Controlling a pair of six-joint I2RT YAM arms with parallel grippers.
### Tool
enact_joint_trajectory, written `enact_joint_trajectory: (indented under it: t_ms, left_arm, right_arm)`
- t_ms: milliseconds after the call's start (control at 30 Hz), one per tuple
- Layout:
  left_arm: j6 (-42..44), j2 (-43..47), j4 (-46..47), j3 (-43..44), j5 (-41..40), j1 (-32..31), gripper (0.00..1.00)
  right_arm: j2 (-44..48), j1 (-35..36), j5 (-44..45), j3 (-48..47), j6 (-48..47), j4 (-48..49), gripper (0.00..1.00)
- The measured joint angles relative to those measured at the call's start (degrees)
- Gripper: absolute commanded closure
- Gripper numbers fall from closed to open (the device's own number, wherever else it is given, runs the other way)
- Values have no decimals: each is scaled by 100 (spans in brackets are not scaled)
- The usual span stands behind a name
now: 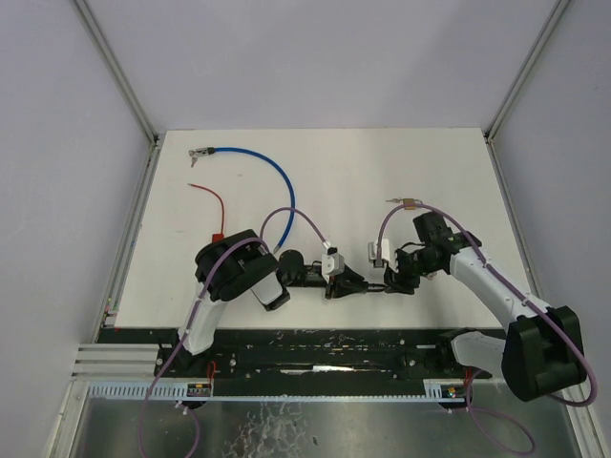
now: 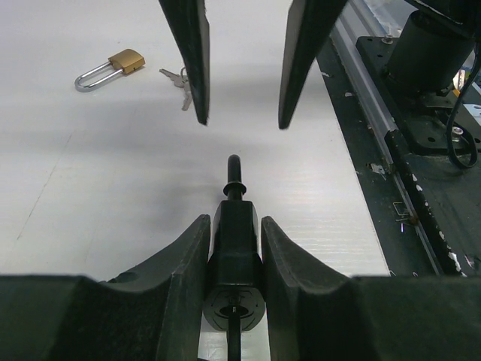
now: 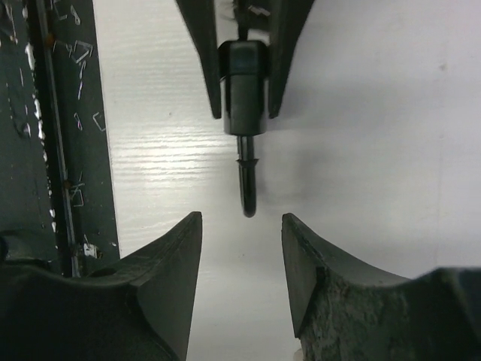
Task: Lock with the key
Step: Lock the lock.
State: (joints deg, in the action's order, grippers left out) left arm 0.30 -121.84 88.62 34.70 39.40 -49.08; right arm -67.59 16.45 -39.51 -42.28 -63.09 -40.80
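left jaws clamping black cylindrical plug (image 2: 235, 248) | right jaws apart, empty | brass padlock (image 2: 111, 68), steel keys (image 2: 179, 77)

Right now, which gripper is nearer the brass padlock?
Right. The right gripper, open, sits nearer the robot than the padlock, slightly to its left; the left gripper, clamping a black plug, lies further left.
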Motion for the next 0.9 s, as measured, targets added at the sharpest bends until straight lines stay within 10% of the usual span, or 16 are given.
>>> enact_joint_trajectory:
  t_ms: [367, 600, 900]
  left_arm:
    - [-4, 9, -9, 0, -9, 0, 100]
    - [-68, 9, -9, 0, -83, 0, 99]
    - [-273, 315, -81, -146, -240, 0, 42]
  right_arm:
    - [-605, 404, 289, 372, -584, 575, 58]
    - [-1056, 647, 564, 332, -570, 767, 85]
    - [-994, 662, 667, -68, -328, 382, 100]
